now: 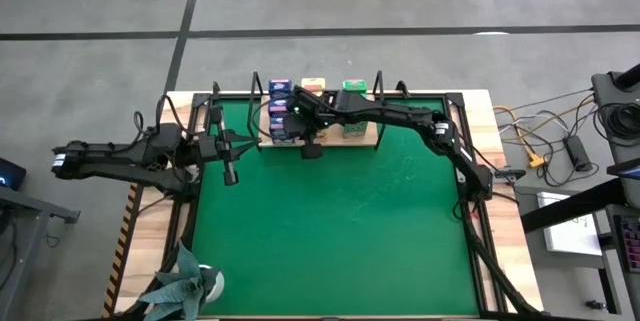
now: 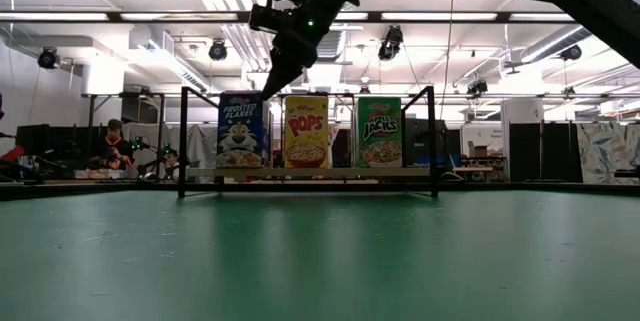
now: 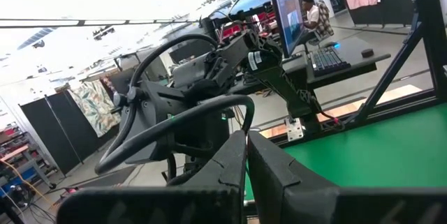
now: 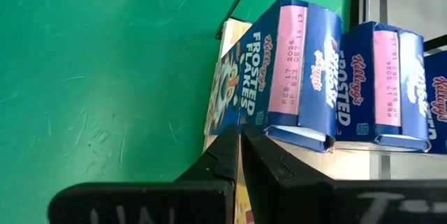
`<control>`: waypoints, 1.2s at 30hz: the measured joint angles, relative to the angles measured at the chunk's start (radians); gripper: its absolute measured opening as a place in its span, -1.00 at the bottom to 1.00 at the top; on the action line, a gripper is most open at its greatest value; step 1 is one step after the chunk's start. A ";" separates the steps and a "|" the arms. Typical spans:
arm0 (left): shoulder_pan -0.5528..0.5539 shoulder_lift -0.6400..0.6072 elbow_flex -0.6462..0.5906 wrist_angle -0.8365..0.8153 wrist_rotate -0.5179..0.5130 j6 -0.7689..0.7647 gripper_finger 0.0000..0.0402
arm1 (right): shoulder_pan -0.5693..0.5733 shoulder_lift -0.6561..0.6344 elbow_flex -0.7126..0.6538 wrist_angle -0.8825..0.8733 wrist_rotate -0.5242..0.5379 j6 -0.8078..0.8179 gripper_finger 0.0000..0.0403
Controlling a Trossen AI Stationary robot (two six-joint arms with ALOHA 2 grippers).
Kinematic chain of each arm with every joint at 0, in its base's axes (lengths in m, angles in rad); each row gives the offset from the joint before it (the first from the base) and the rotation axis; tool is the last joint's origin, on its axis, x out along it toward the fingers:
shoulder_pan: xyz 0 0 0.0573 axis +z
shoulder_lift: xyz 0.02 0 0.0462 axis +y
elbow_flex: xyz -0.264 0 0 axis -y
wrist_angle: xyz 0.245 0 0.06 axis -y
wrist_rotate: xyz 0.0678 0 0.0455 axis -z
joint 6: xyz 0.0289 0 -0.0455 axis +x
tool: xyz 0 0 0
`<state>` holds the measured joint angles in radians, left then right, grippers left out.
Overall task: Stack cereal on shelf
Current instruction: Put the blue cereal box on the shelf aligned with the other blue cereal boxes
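While the left pincer (image 1: 231,174) waits pressed together near the counter's left edge, the right pincer (image 4: 239,155), also pressed together, hovers above the blue cereal (image 2: 241,132) on the shelf (image 1: 369,141) by the far edge; withdrawing straight upward should avoid toppling the boxes.
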<state>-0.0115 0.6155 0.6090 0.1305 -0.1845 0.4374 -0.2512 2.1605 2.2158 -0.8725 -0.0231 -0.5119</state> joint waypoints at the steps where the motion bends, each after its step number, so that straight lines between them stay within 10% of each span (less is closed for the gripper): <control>1: 0.000 0.000 0.000 0.000 0.000 0.000 -1.00 | 0.000 0.000 0.000 0.003 0.000 0.000 -0.96; 36: 0.000 0.000 0.000 -0.007 0.000 0.007 -1.00 | -0.005 0.002 0.000 0.049 0.060 -0.050 -0.96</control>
<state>-0.0114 0.6155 0.6090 0.1238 -0.1844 0.4446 -0.2558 2.1620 2.2162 -0.8237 0.0372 -0.5621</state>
